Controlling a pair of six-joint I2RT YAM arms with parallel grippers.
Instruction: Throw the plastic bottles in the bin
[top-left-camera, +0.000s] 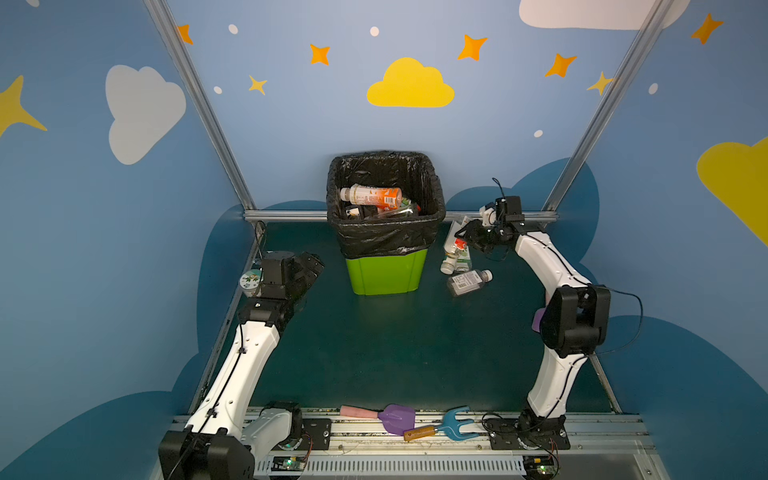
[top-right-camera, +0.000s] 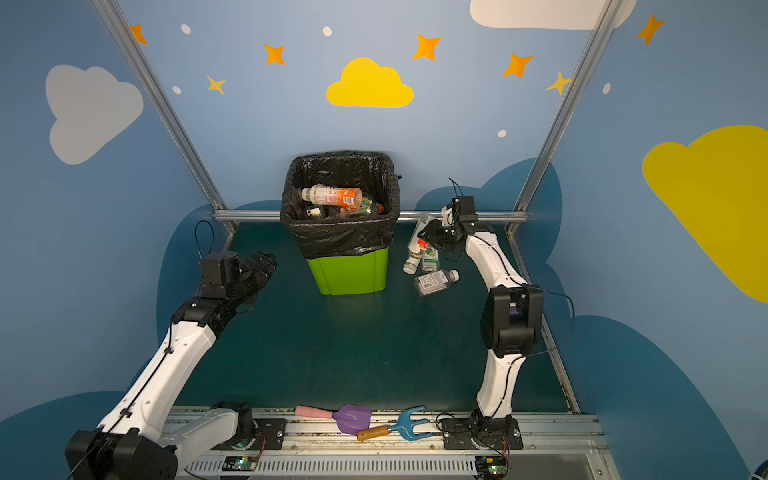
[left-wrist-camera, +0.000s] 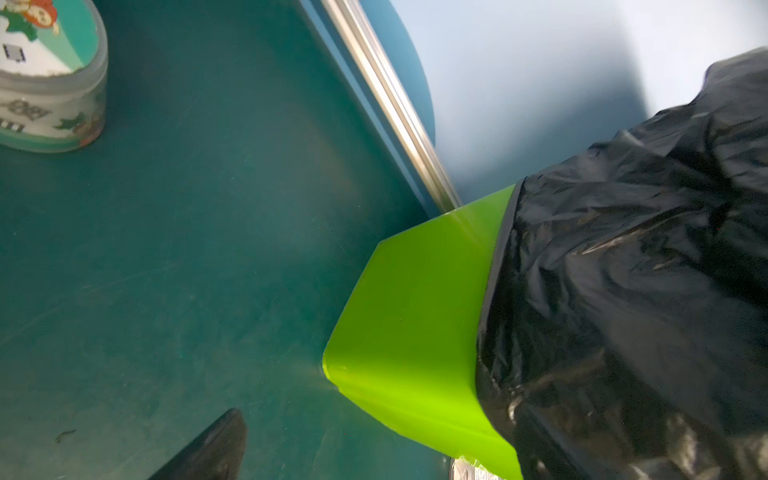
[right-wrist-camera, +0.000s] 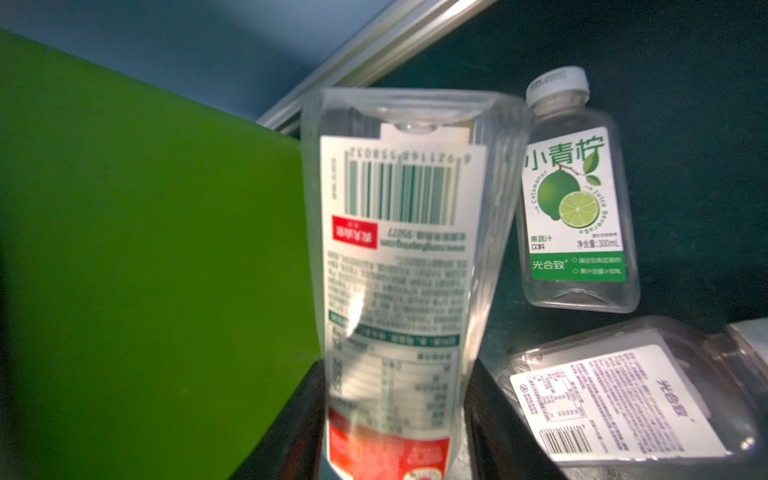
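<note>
— How much room is there?
— Blue walls (top-left-camera: 104, 249) close in on three sides, with a metal rail (top-left-camera: 291, 216) along the back edge. The dark green table (top-left-camera: 374, 353) lies bare through the centre and lower half of both top views.
— And the bin?
— The bin (top-left-camera: 386, 274) stands upright at centre back, against that rail, with a black bag (top-left-camera: 386, 237) over its rim. Inside, the orange bottle (top-left-camera: 372, 196) on top lies crosswise, cap to the left.
— The grippers?
— The right gripper (top-left-camera: 465, 241), just right of the bin, is clamped on a clear bottle (right-wrist-camera: 395, 249) that slants, base upper right, white cap lower left. A lime bottle (right-wrist-camera: 575, 208) lies beside it, cap at the held one's base end. A third bottle (top-left-camera: 467, 283) lies flat below, cap to the right. The left gripper (top-left-camera: 309, 268), centre left, is spread wide, holding nothing. A jar (top-left-camera: 250, 280) sits at the left edge; a toy shovel (top-left-camera: 397, 417) and fork (top-left-camera: 453, 424) lie on the front rail (top-left-camera: 540, 428).
</note>
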